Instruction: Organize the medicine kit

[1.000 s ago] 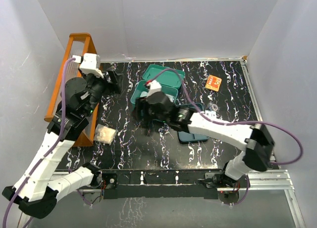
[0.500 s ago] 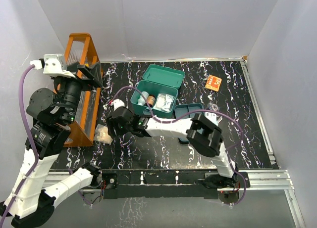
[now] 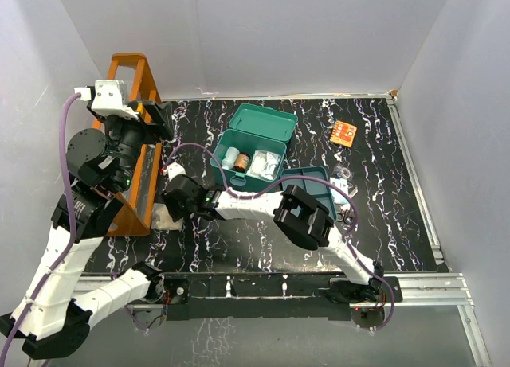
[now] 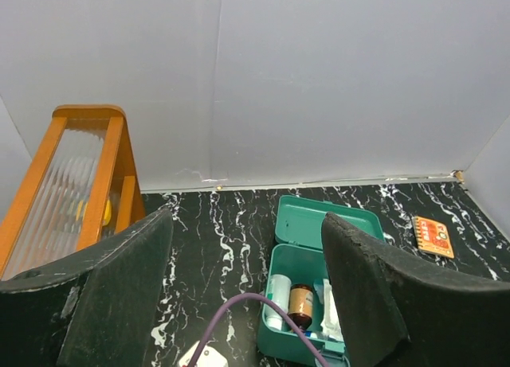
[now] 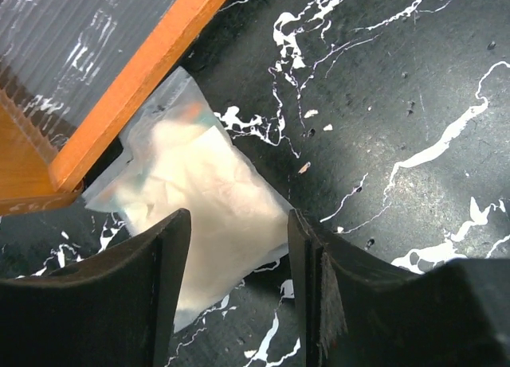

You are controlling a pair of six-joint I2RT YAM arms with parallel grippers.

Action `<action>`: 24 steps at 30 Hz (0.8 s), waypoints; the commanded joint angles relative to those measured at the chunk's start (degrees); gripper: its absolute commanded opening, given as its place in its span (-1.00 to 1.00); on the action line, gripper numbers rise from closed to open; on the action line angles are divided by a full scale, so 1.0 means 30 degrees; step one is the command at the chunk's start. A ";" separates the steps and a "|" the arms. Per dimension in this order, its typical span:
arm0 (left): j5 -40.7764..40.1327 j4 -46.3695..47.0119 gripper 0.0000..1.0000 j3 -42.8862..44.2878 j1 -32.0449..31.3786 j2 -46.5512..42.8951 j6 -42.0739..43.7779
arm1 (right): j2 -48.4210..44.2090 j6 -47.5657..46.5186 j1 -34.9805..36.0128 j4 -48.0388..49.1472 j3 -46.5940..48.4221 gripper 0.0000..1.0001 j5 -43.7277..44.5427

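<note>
The medicine kit [image 3: 249, 157] is a teal box lying open, its lid [image 3: 264, 121] folded back. Inside are a white tube, a brown bottle [image 4: 300, 302] and white packets. Its teal tray insert [image 3: 312, 178] lies to the right, partly under my right arm. My right gripper [image 3: 167, 208] [image 5: 239, 221] reaches far left and low, open, its fingers on either side of a clear pouch of white material [image 5: 198, 210] [image 3: 163, 216] that lies flat against the rack's foot. My left gripper [image 3: 156, 117] [image 4: 247, 220] is raised beside the rack, open and empty, and looks toward the kit [image 4: 306, 302].
An orange wooden rack [image 3: 126, 87] [image 5: 137, 71] with ribbed clear panels stands along the left edge, touching the pouch. An orange card [image 3: 344, 134] lies at the back right, with a small round item [image 3: 344, 173] nearer the tray. My right arm's purple cable crosses in front of the kit.
My right arm swung left from the kit to the pouch by the rack, and its jaws narrowed slightly. My left arm pulled back from the table and rose beside the rack.
</note>
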 commanded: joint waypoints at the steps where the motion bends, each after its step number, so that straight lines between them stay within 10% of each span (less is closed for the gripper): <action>1: -0.0453 0.0159 0.48 0.0750 -0.0042 -0.0120 0.0489 | 0.0690 -0.0511 0.0098 -0.0430 0.1124 -0.05 0.0673; 12: -0.0312 0.0205 0.49 0.0458 -0.0047 -0.0106 0.0169 | -0.1403 0.0220 0.0111 -0.0083 -0.1769 -0.61 0.0747; 24: 0.0894 -0.0947 0.49 -0.1845 -0.0032 0.0403 -0.3174 | -0.8348 0.3793 0.0072 0.2185 -0.9559 -0.72 0.3245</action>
